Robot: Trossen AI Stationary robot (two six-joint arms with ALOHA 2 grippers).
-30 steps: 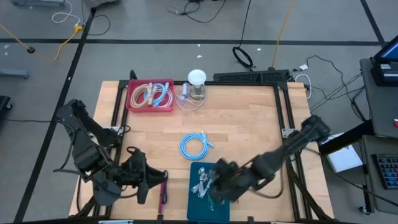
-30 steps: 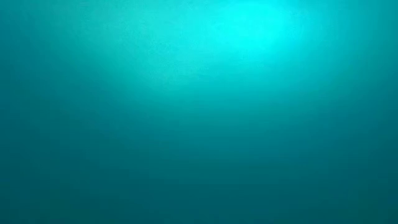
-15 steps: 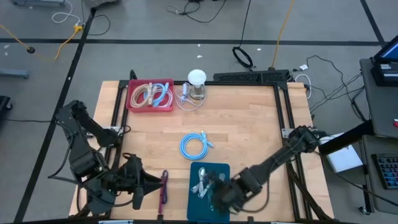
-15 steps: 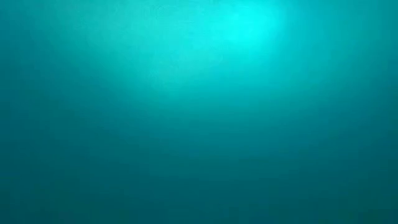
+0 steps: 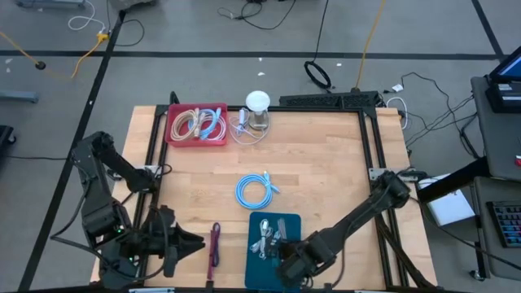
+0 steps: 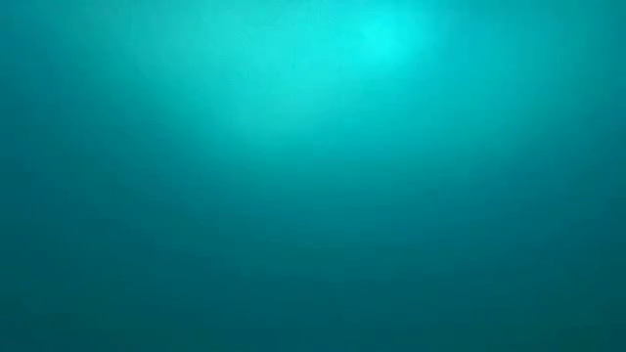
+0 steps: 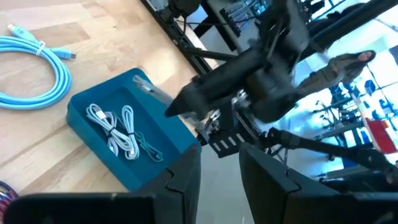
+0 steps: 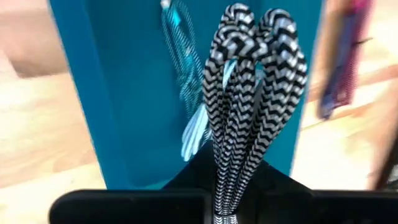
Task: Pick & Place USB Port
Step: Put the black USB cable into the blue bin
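Desk (image 5: 326, 163), light wood w/ black frame, seen from above; items listed left to right.

Left gripper (image 5: 189, 242): high above near-left corner of desk, pointing toward centre. Its fingers (image 7: 186, 180) stand a little apart w/ nothing between them; released.

Red rectangular plastic tray (image 5: 172, 126): far-left of desk, holds coiled cables in beige, white and light blue.

Thin magenta-purple braided cable (image 5: 214, 244): lies straight on desk near front edge, between left gripper and blue tray, apart from both.

White round-topped object on clear base (image 5: 258, 106): far edge, just right of red tray, loose clear/white cable around its foot.

Light blue coiled USB cable (image 5: 256, 192): flat on desk, centre, w/ white tie; just beyond blue tray, not touching it.

Blue rectangular plastic tray (image 5: 286, 224): near front edge, centre. Inside: bundled white USB cables (image 7: 118, 130) plus thin teal cable (image 8: 180, 56).

Right gripper (image 5: 286, 262): over near end of blue tray. Fingers clenched on black-and-white zigzag braided USB cable bundle (image 8: 252, 93), folded loops standing up from grip, held above tray interior.

Low view: flat teal field only, nothing discernible.
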